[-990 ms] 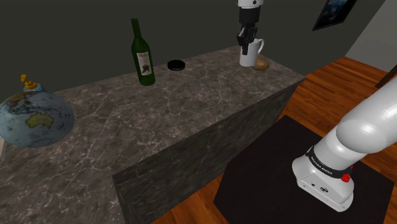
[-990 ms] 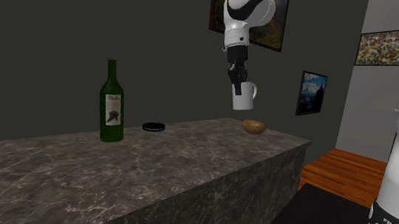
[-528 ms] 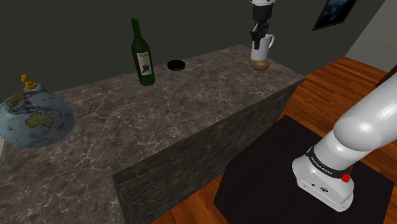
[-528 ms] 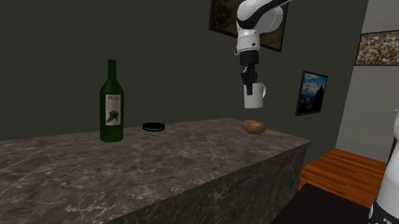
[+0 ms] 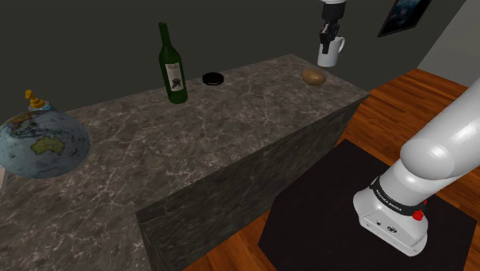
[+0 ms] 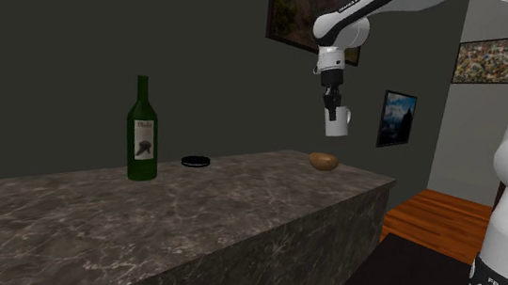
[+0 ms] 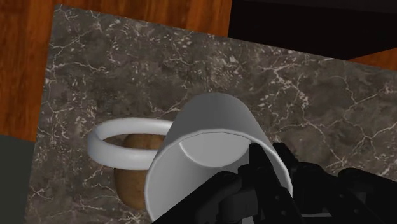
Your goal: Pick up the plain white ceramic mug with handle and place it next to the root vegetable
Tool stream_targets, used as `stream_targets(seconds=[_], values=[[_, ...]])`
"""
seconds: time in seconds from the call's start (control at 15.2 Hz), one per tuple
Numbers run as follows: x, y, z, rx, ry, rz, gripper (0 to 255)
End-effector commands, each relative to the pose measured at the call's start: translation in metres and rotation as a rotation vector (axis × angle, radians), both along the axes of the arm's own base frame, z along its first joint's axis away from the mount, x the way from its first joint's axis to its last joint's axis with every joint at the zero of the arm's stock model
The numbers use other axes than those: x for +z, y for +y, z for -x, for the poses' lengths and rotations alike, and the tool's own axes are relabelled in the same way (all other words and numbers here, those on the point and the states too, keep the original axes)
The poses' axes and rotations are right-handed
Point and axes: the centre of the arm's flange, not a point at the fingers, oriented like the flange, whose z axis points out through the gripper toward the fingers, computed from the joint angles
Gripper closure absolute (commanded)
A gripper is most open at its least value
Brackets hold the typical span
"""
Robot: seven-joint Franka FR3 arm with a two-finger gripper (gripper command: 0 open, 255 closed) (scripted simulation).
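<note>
My black gripper (image 5: 328, 32) is shut on the rim of a white mug (image 5: 331, 52) and carries it in the air, well above the marble counter (image 5: 231, 123). In the second exterior view the mug (image 6: 338, 122) hangs from the gripper (image 6: 331, 100), above and slightly to the right of the brown root vegetable (image 6: 324, 160). That vegetable (image 5: 312, 76) lies near the counter's far corner. Through the wrist view the mug (image 7: 210, 153) is seen from above with its handle (image 7: 124, 145) looping over the vegetable (image 7: 135, 178) below; one finger (image 7: 267, 172) reaches inside the rim.
A green wine bottle (image 5: 172, 65) stands at the back of the counter with a small black disc (image 5: 213, 78) beside it. A globe (image 5: 40, 140) sits at the shoulder view's left. Wooden floor (image 5: 431, 100) and a dark mat (image 5: 331, 200) lie past the counter.
The gripper has carried the mug toward the shoulder view's right and slightly upward, from beside the vegetable to beyond it, near the counter's end.
</note>
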Motion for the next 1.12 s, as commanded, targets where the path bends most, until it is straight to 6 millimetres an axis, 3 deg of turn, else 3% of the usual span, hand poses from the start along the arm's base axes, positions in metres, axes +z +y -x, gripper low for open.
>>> stream_targets(seconds=[0.0,1.06], values=[[-0.004,-0.015,-0.001,0.001,0.0,0.0,255],[-0.089,-0.015,-0.001,0.001,0.0,0.0,255]])
